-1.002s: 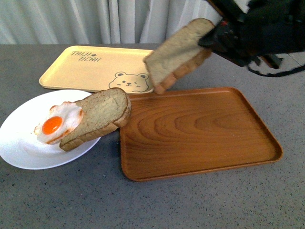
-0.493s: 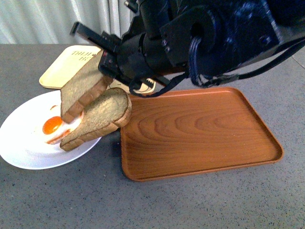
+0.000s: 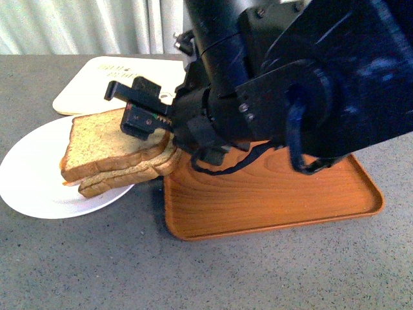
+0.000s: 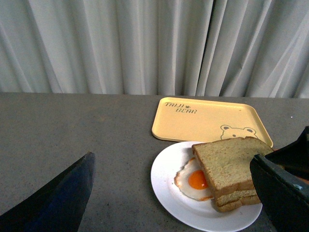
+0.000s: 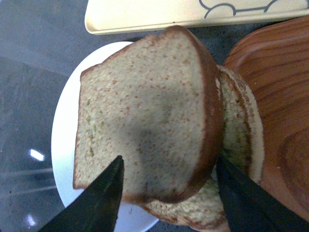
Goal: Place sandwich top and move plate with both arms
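The right pincer [image 5: 169, 162] has its fingers [image 5: 94, 203] spread wide over the sandwich top [image 5: 145, 111], no longer gripping it as it lies flat on a domed lower slice [image 5: 241, 130] directly underneath, on the plate [image 5: 65, 145]. A fried egg [image 4: 193, 180] peeks out past its tip, the wood-grain tray [image 3: 258, 200] lies just beside it, and the bear tray [image 4: 207, 118] lies beyond. The left pincer [image 4: 172, 159] gapes empty, short of the plate, while the right arm [image 3: 290, 84] blocks the middle of the front view.

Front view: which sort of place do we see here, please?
Probably a robot test room staged as a breakfast table, not a real kitchen: a bare grey tabletop, a plain curtain behind, and a fried egg and sandwich top on a white plate.
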Robot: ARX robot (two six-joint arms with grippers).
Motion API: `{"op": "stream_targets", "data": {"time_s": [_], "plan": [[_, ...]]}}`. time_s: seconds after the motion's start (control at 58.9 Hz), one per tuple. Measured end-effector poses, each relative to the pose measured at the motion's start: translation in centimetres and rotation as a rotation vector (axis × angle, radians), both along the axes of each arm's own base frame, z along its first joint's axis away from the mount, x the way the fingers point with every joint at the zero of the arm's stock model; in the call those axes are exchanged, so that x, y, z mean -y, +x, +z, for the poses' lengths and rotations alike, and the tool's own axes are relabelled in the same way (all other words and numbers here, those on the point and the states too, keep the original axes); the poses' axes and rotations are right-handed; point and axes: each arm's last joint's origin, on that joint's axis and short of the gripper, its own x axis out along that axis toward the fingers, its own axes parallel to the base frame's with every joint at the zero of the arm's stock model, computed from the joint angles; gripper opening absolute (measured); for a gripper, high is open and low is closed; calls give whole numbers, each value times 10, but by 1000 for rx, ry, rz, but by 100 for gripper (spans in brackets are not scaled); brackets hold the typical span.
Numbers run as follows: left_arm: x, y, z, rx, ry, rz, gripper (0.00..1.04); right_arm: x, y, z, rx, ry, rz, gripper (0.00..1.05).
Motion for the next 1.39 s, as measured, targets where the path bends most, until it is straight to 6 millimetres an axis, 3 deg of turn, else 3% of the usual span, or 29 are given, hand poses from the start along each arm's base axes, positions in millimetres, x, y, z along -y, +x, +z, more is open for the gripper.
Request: {"op": "stream_targets", "data": {"time_s": [0.221, 0.255, 0.323, 0.374, 0.544, 0.713, 0.917, 1.393], "plan": [[0, 0, 0, 0, 0, 0, 96, 43, -9, 51, 186, 1, -68, 97], [0, 0, 0, 0, 0, 0, 96, 56, -12, 59, 238, -15, -105, 95], [0, 0, 0, 0, 0, -1, 96, 87, -29, 67, 607, -212, -401, 79], [0, 0, 0, 0, 0, 0, 96, 115, -47, 67, 725, -331, -524, 66], [0, 0, 0, 0, 0, -1, 96, 168, -93, 58, 773, -449, -516, 31], [0, 0, 0, 0, 0, 0, 96, 193, -121, 53, 772, -467, -508, 1], [0, 0, 0, 0, 0, 0, 96, 213, -148, 40, 762, -483, -504, 2], [0, 0, 0, 0, 0, 0, 96, 238, -189, 42, 771, -469, -486, 2]]}}
